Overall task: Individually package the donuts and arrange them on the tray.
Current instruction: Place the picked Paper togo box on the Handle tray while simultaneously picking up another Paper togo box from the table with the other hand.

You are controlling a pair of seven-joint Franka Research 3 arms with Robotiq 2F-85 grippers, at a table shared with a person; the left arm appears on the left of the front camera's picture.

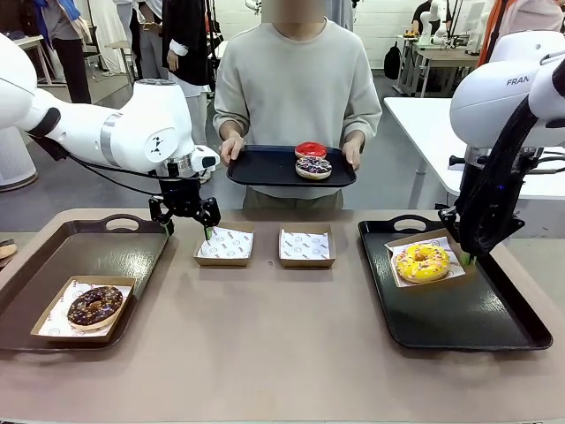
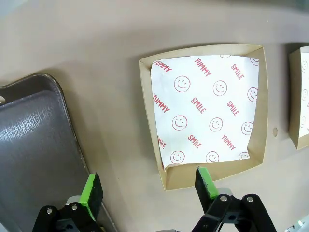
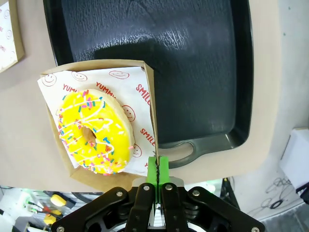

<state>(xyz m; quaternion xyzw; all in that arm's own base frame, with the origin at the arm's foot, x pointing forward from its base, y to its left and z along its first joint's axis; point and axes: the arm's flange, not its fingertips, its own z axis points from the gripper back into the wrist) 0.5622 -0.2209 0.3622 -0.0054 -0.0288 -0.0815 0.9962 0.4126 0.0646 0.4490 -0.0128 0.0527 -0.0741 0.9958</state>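
Observation:
A yellow donut (image 1: 422, 262) (image 3: 94, 130) with sprinkles lies in a paper-lined cardboard box (image 3: 145, 104) at the far end of the black tray (image 1: 459, 309) (image 3: 193, 58). My right gripper (image 1: 465, 258) (image 3: 158, 169) is shut on that box's side wall. My left gripper (image 1: 188, 230) (image 2: 148, 186) hangs open beside an empty lined box (image 1: 223, 246) (image 2: 207, 108), one green pad by its near edge. A chocolate donut (image 1: 94, 306) sits boxed on the brown tray (image 1: 132, 256) (image 2: 34, 145). The person holds a small black tray (image 1: 256, 172) carrying a red donut (image 1: 310, 150) and a purple one (image 1: 313, 167).
A second empty lined box (image 1: 306, 246) (image 2: 300, 96) stands at the table's middle. The person stands at the far edge. Bare tabletop lies between the two big trays, near the front.

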